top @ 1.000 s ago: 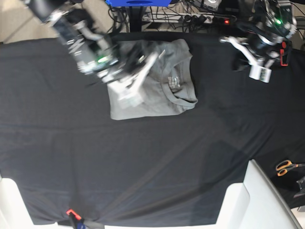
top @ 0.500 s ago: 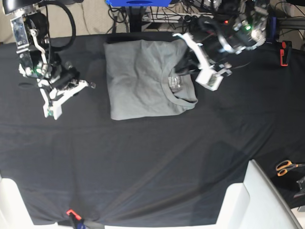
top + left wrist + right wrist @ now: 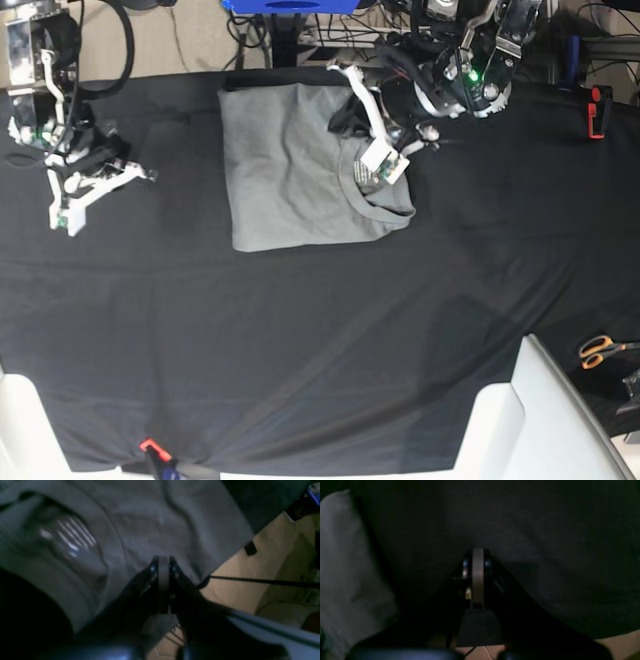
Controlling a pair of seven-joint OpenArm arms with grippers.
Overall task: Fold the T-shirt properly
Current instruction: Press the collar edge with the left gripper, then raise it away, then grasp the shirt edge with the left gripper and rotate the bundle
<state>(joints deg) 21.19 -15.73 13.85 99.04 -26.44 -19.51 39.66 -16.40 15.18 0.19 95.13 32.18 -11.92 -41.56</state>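
On the left of the base view, your right gripper [image 3: 68,205] is hovering over the black table cloth [image 3: 300,330], its jaws pressed together and holding nothing. The T-shirt [image 3: 290,170] is lying folded into a rectangle near the far edge of the cloth, well apart from that gripper. Your left gripper [image 3: 378,160] is hanging over the collar [image 3: 385,210] side of the shirt, also clenched with nothing between its jaws. Orange-handled scissors [image 3: 600,350] are lying at the far right.
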